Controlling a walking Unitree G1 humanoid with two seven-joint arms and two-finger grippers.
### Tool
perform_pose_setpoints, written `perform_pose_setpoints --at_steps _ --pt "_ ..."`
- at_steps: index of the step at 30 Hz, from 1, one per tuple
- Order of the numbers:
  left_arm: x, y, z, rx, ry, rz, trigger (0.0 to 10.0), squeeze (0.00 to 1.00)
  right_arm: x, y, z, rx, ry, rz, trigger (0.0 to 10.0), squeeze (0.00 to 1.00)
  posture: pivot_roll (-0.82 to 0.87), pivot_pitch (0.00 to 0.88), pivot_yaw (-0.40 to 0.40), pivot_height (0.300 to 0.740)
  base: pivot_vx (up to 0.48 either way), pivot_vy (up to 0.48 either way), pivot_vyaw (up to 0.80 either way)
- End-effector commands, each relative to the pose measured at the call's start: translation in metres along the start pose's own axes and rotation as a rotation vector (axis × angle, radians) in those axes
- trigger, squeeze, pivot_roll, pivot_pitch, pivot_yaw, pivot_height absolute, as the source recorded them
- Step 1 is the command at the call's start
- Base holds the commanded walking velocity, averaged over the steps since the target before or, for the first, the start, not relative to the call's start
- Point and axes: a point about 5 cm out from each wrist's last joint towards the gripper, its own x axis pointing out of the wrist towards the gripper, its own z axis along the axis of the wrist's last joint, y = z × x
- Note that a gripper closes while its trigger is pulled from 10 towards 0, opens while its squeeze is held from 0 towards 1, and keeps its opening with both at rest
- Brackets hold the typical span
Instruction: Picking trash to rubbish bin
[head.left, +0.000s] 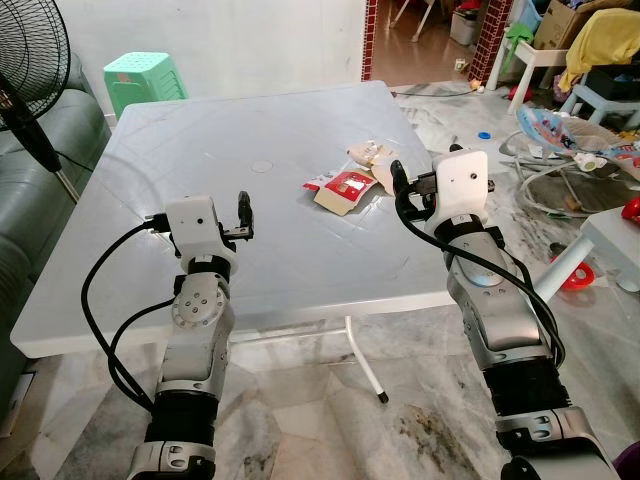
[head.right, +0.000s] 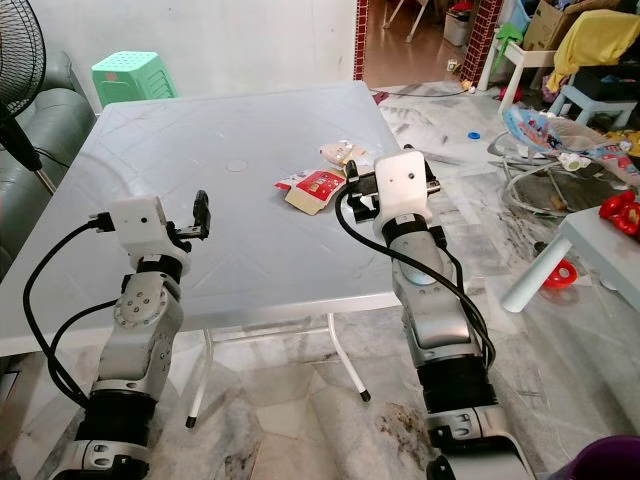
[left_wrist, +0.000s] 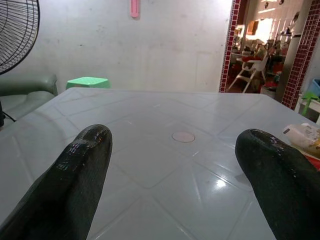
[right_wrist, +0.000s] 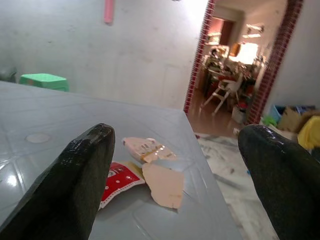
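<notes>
The trash lies on the white table (head.left: 200, 150), a little right of the centre of the left eye view. It has three pieces: a red packet (head.left: 347, 186), a tan card (right_wrist: 164, 185) that touches the packet, and a pale wrapper (right_wrist: 144, 148) just behind them. A purple bin can be partly seen at the lower right corner of the right eye view.

The right gripper (right_wrist: 177, 170) is above the right part of the table, near the trash, and its fingers (right_wrist: 75, 180) stand wide apart with nothing between them. The left gripper (left_wrist: 182, 175) is above the lower left part of the table, well apart from the trash, also wide and empty.

All pieces look thin, light and soft, so they probably bend and slide on the smooth table when a finger pushes them. The card lies flat and gives little to take. The better place is probably the raised edge of the packet or the wrapper, which looks crumpled and thicker. A pinch from above with one finger on each side seems the safest.
</notes>
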Motion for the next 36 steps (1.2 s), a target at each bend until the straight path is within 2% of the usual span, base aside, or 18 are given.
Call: perform_pose_setpoints --at_steps 1,15,25,36 --pt "0.003 0.002 0.004 0.015 -0.013 0.008 10.0 0.00 0.004 -0.005 0.003 0.019 -0.007 -0.024 10.0 0.00 -0.07 0.000 0.052 0.740 0.000 0.000 0.00" --pt "0.002 -0.002 0.004 0.024 -0.006 -0.015 10.0 0.00 0.002 -0.005 0.002 0.038 -0.016 -0.058 10.0 0.00 -0.06 0.010 0.079 0.740 0.000 0.000 0.00" --pt "0.001 0.000 0.004 0.022 -0.014 -0.008 10.0 0.00 0.001 -0.009 0.002 0.021 -0.018 -0.059 10.0 0.00 -0.08 0.016 0.066 0.740 0.000 0.000 0.00" --pt "-0.001 -0.010 0.001 -0.003 -0.008 -0.020 10.0 0.00 0.002 -0.010 0.003 -0.017 -0.012 -0.034 10.0 0.00 -0.09 0.014 0.040 0.740 0.000 0.000 0.00"
